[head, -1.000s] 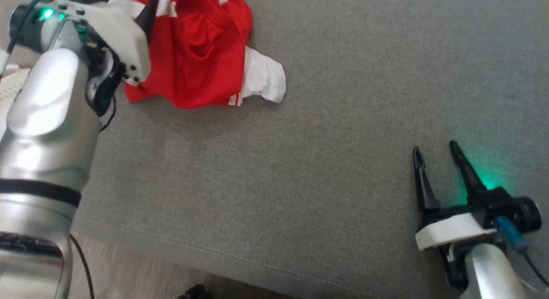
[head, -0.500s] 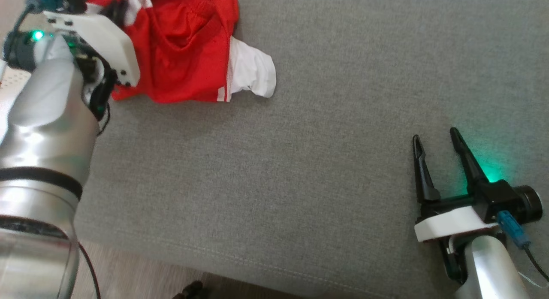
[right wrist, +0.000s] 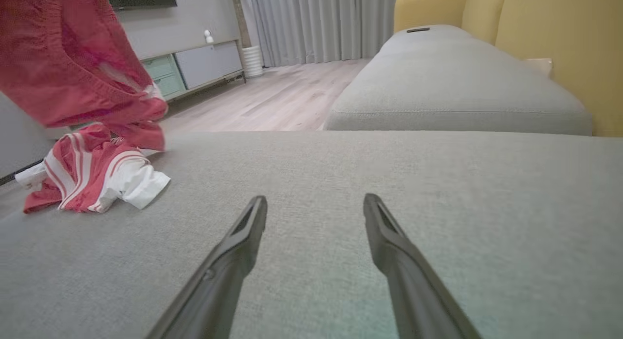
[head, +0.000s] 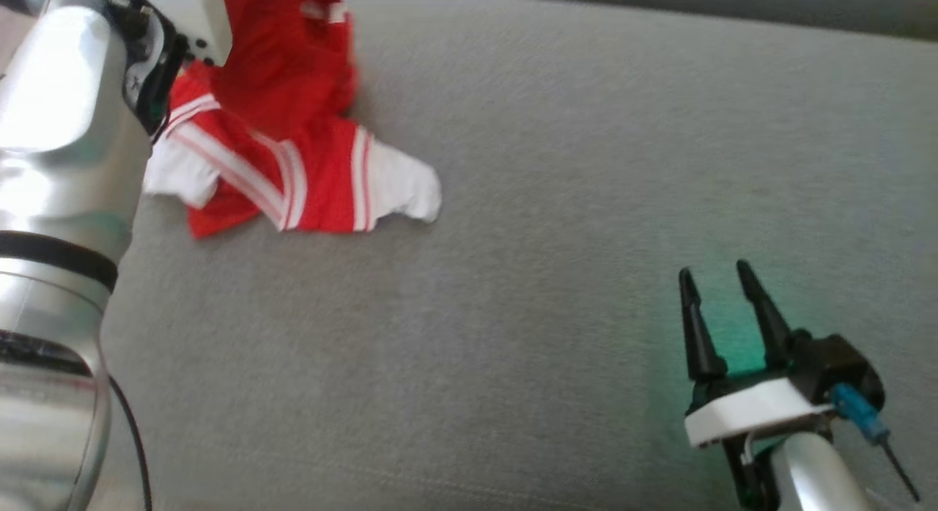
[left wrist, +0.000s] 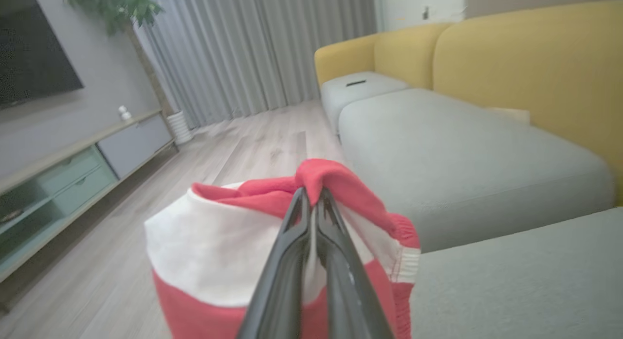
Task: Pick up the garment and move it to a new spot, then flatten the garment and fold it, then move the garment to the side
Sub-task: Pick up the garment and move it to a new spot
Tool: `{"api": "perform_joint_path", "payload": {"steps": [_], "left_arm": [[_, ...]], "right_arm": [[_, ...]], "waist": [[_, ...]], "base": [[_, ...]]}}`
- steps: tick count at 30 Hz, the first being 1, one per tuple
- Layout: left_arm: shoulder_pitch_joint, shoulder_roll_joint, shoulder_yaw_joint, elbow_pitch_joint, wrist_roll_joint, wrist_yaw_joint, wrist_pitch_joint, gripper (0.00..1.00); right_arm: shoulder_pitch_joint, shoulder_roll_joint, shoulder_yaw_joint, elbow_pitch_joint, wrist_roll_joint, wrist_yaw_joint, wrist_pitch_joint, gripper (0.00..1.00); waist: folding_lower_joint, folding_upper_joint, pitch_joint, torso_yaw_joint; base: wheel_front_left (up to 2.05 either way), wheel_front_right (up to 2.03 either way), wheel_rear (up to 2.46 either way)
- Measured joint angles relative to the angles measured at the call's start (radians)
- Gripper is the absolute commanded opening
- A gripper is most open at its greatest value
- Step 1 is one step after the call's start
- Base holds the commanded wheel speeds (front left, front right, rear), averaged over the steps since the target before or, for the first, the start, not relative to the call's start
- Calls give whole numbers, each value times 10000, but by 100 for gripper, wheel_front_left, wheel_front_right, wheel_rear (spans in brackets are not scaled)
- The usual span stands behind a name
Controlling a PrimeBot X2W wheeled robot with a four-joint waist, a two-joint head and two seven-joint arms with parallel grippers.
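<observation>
Red-and-white garment (head: 293,174): one fold pinched in the closed left gripper (left wrist: 314,203) and held up, remainder hanging below; right gripper (head: 714,270) idle, fingers wide; relocating, flattening, folding, setting aside outstanding.

The garment (head: 286,78), blurred where lifted, is cut off by the head view's top edge.

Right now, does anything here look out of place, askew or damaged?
Nothing looks damaged. The red-and-white garment is just crumpled: the left gripper pinches one fold and holds it up, while the rest hangs below. The right gripper hovers open and empty.
</observation>
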Motion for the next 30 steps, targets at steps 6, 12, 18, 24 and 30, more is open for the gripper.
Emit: {"api": "perform_joint_path", "payload": {"steps": [6, 12, 18, 24, 30], "left_arm": [[-48, 305, -589, -1104, -495, 0, 102, 0], [-399, 259, -708, -2190, -861, 0, 90, 0], [-394, -153, -857, -3047, -1187, 12, 439, 0], [45, -869, -974, -3446, -1726, 52, 882, 0], [2163, -782, -1507, -2807, -1856, 96, 863, 0]], "right_arm": [[342, 0, 546, 10, 520, 0, 27, 100], [383, 0, 941, -157, 848, 0, 29, 100], [542, -2, 1383, -286, 1325, 0, 29, 100], [368, -4, 1613, -625, 1791, 0, 29, 100], [-332, 0, 1795, -903, 2073, 0, 29, 100]], "waist": [[0, 0, -639, -1172], [1, 0, -1042, -2649], [1, 0, -1211, -4140], [0, 1, -762, -5257], [5, 0, 358, -5704]], "base": [[0, 0, 0], [0, 0, 0], [0, 0, 0], [0, 0, 0], [0, 0, 0]]}}
